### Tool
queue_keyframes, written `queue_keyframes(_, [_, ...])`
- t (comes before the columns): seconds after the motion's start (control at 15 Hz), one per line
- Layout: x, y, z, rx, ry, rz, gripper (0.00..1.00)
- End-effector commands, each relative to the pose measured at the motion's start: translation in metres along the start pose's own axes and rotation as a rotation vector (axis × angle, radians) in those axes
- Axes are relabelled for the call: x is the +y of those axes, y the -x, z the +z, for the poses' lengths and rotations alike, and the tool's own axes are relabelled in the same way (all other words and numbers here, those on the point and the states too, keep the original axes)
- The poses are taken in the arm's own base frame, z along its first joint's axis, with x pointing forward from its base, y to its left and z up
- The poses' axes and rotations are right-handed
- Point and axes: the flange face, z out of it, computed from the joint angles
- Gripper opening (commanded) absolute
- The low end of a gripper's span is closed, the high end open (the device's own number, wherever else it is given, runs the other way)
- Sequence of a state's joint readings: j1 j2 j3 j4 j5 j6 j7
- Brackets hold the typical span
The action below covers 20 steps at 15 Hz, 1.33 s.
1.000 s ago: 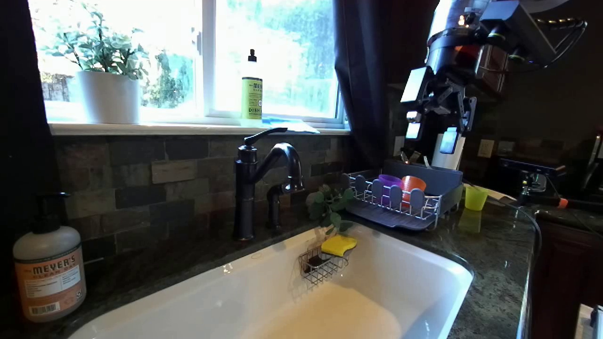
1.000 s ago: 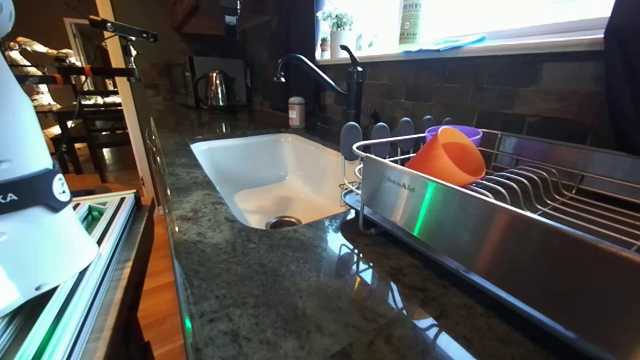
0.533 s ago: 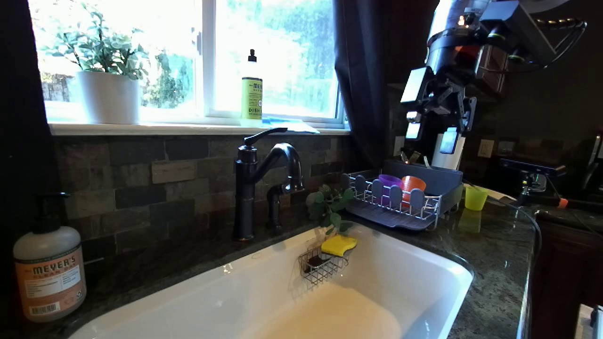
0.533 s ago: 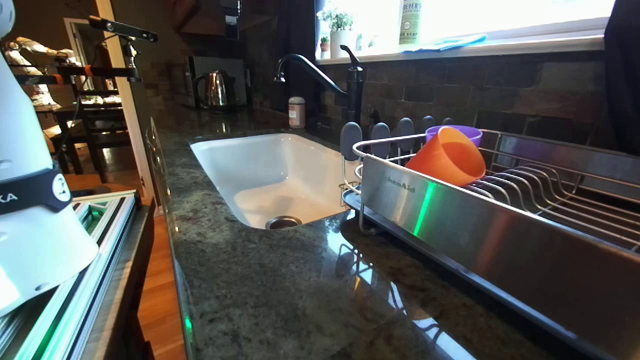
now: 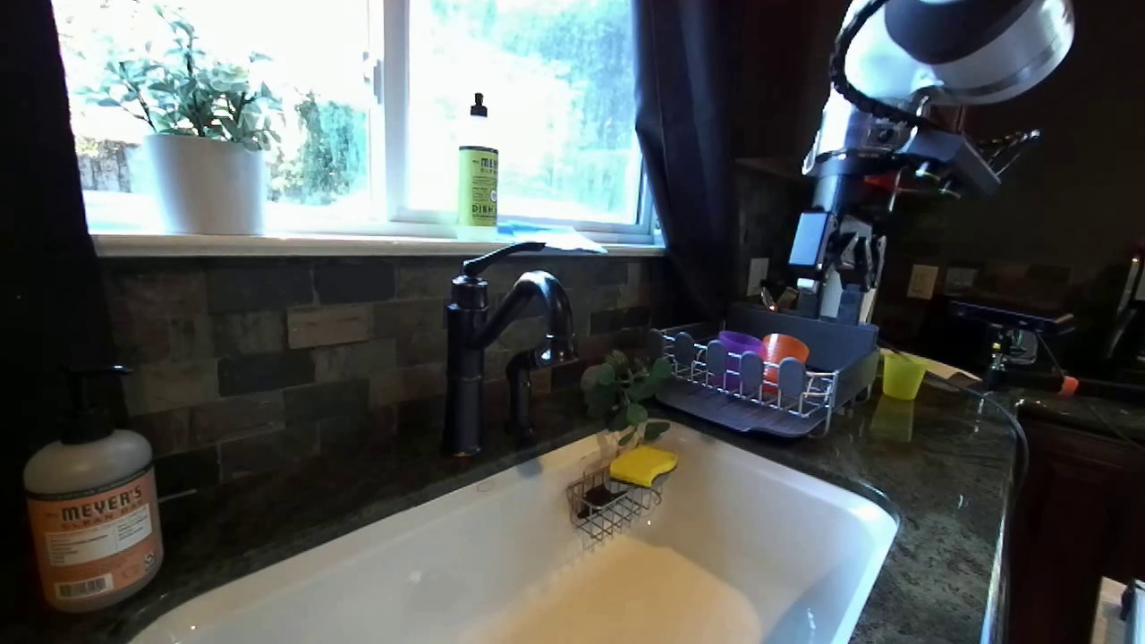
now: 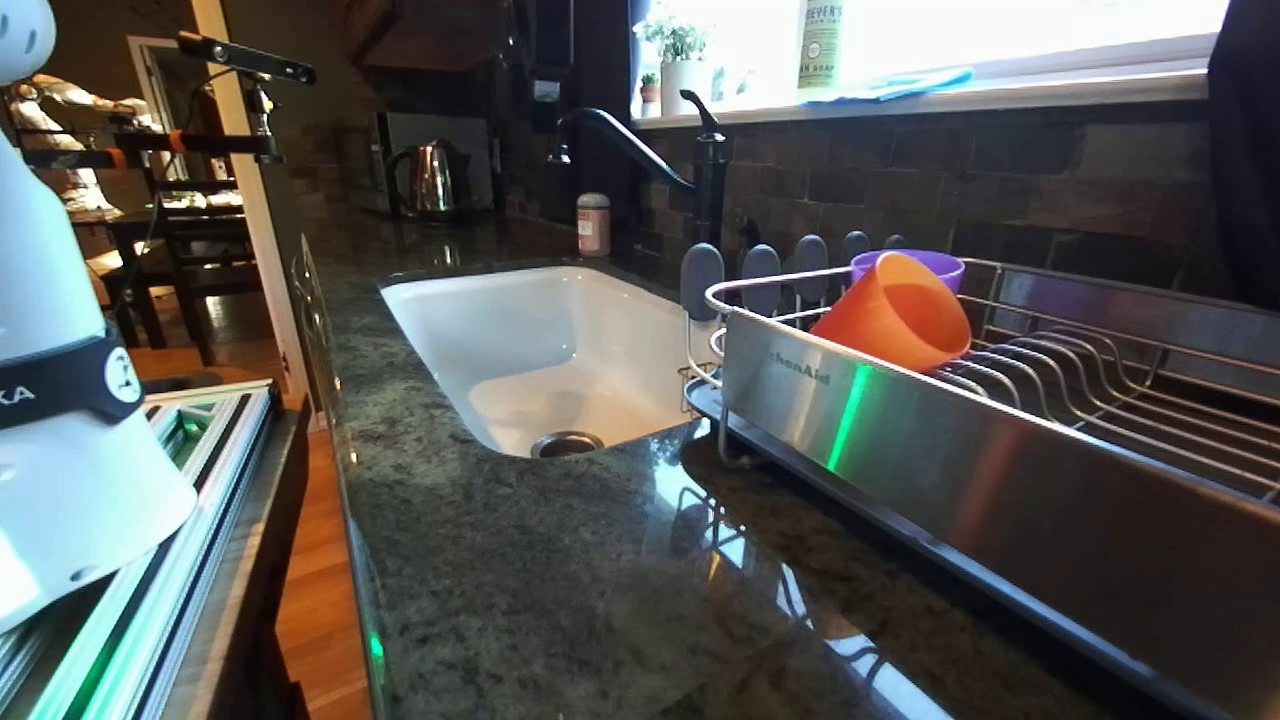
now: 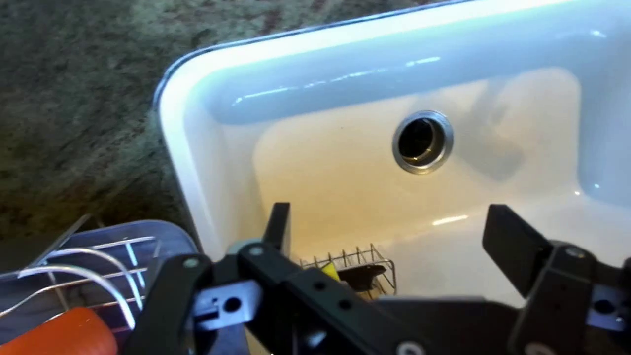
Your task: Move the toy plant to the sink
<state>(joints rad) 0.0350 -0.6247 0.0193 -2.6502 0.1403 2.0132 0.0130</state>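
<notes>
Foliage gave us our mark: the toy plant point(image 5: 617, 392) rose at the back corner of the sink point(image 5: 778, 487), on the side of the dish rack point(image 5: 854, 371), its lowest leaves just above the yellow sponge point(image 5: 644, 466) and wire caddy point(image 5: 617, 523). We could not make out its base, so whether that rested on the edge of the bench point(image 5: 948, 501) or in the caddy we could not tell.

The coming move, we judged, turned on the offset between plant and pincer point(image 5: 834, 297). In an exterior view the pincer hung high, well apart from the plant, which lay below it and toward the bench's back edge, along the wall. The wrist view showed the fingers point(image 7: 512, 246) spread wide, with only basin and part of the caddy visible between them; we had hold of nothing. The plant we could not pick out there; probably the pincer's own body covered it, since the caddy sat low in that view.

The fingers faced each other along the sink's length, roughly in line with the bench's back edge. The plant's long axis looked near upright, leaves fanned out, so we reckoned that going down and wallward would bring the jaws to either side of its stems.
</notes>
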Motion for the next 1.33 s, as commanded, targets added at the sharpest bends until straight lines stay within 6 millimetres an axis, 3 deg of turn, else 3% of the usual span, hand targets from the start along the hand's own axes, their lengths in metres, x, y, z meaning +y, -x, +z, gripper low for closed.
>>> queue_keyframes(0.0, [0.027, -0.036, 0.015, -0.038, 0.121, -0.153, 1.0])
queue_keyframes(0.2, [0.016, -0.056, 0.023, 0.013, 0.218, -0.284, 1.0])
queue_keyframes(0.47, [0.001, -0.067, 0.029, 0.006, 0.313, -0.386, 1.0])
queue_keyframes(0.87, [0.003, -0.061, 0.025, 0.043, 0.292, -0.378, 1.0])
queue_keyframes(1.07, [-0.026, -0.075, 0.023, 0.124, 0.318, -0.573, 1.0])
queue_keyframes(1.27, [-0.035, -0.088, 0.037, 0.114, 0.307, -0.739, 1.0])
